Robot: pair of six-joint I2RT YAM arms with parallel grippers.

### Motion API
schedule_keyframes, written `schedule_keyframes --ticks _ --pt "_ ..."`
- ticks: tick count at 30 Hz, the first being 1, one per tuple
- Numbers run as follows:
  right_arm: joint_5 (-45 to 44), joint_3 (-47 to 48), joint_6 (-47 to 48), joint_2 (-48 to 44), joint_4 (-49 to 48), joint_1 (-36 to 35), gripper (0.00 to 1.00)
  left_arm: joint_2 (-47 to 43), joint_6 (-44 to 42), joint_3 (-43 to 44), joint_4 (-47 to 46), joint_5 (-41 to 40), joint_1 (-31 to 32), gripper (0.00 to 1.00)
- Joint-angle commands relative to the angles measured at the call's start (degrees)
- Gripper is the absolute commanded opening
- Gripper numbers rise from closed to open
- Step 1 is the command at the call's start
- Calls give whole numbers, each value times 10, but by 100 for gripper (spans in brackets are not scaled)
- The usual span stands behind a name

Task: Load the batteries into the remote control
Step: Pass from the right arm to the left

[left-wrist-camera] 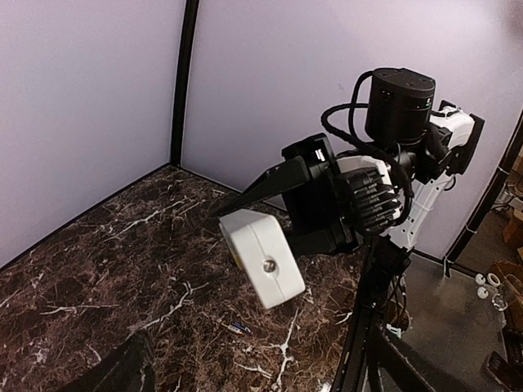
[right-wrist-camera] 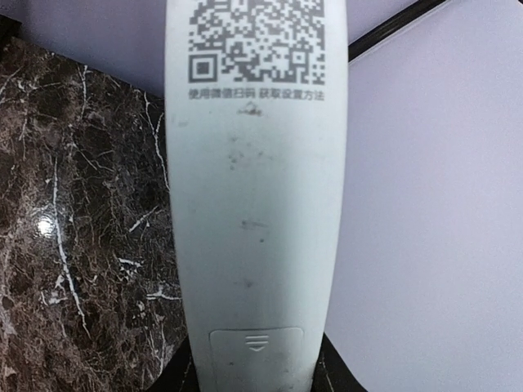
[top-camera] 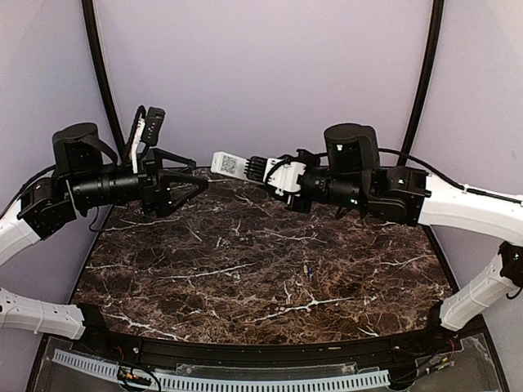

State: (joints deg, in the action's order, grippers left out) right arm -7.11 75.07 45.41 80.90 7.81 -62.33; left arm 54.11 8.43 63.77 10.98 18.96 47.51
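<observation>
My right gripper (top-camera: pixel 274 173) is shut on the remote control (top-camera: pixel 231 164), a slim white bar held level above the table's far side, its free end pointing left. The right wrist view shows the remote control's back (right-wrist-camera: pixel 253 204), with a QR code and a closed battery cover (right-wrist-camera: pixel 256 349) between my fingers (right-wrist-camera: pixel 335 371). My left gripper (top-camera: pixel 196 173) stands open just left of the remote control's free end, not touching it. From the left wrist, that blunt end (left-wrist-camera: pixel 261 257) faces the camera. Two batteries (top-camera: pixel 306 268), slim and small, lie side by side on the marble (left-wrist-camera: pixel 239 327).
The dark marble tabletop (top-camera: pixel 245 269) ends in black edging at the sides and front. Grey walls and two black poles (top-camera: pixel 102 73) close the back. A white perforated strip (top-camera: pixel 221 380) runs along the near edge between the arm bases.
</observation>
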Motion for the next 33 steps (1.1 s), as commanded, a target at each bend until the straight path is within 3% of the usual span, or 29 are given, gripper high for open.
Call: schedule_keyframes --ticks 1,7,13,19,24,31,32,33 --pt "-84 7 61 19 -22 -23 0 25 15 28 57 -38 0 88" --pt "-124 15 93 44 -35 -46 0 67 32 52 48 -54 1 82" --pt "-113 18 93 44 -44 -54 0 91 40 51 55 -46 1 58" --pt "-116 17 95 43 -53 -54 0 95 39 48 64 -27 1 53" --pt "-112 14 93 40 -68 -54 0 101 37 48 66 -19 1 30" --pt "-115 10 72 29 -76 -54 0 80 28 35 41 -1 1 14" --pt "-116 9 63 25 -83 -54 5 72 26 28 35 -2 1 12" --pt "-115 9 53 21 -89 -53 17 63 25 18 21 -5 1 11"
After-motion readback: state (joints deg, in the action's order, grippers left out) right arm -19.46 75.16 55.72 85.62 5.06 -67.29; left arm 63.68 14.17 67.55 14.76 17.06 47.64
